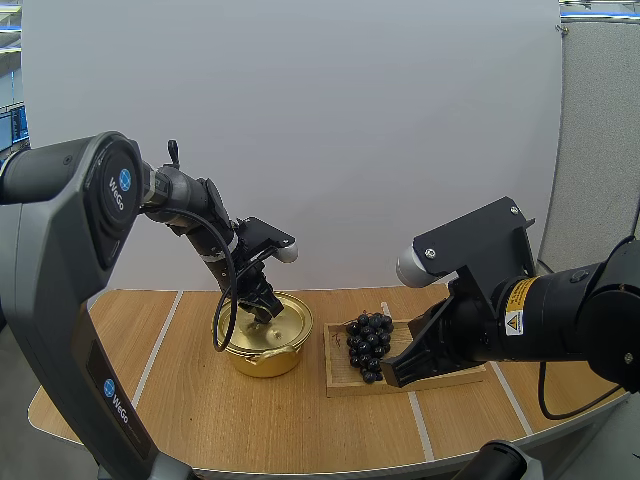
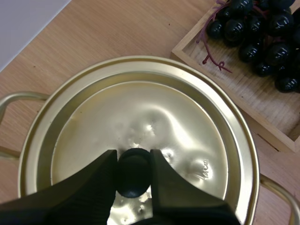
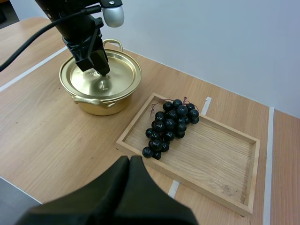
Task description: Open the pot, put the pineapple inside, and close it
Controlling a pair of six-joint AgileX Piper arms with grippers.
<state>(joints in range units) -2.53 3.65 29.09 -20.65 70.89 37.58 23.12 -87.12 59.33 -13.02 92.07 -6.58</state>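
Observation:
A golden pot (image 1: pixel 262 358) stands on the wooden table with its lid (image 2: pixel 140 117) seated on it. My left gripper (image 2: pixel 133 158) reaches down onto the lid and pinches its black knob (image 2: pixel 133 177) between both fingers. I see no pineapple. A bunch of dark grapes (image 1: pixel 369 345) lies in a wooden tray (image 1: pixel 340 368) to the right of the pot. My right gripper (image 3: pixel 130 161) hovers shut, with nothing in it, over the tray's near edge, short of the grapes (image 3: pixel 168 124). From there my left gripper (image 3: pixel 102 70) shows on the lid (image 3: pixel 117 75).
White tape lines (image 1: pixel 158 350) cross the tabletop. The tray's right half (image 3: pixel 220 157) is bare wood. The pot's loop handles (image 2: pixel 14 101) stick out on two sides. The table's front edge (image 1: pixel 300 465) curves close to the arms' bases.

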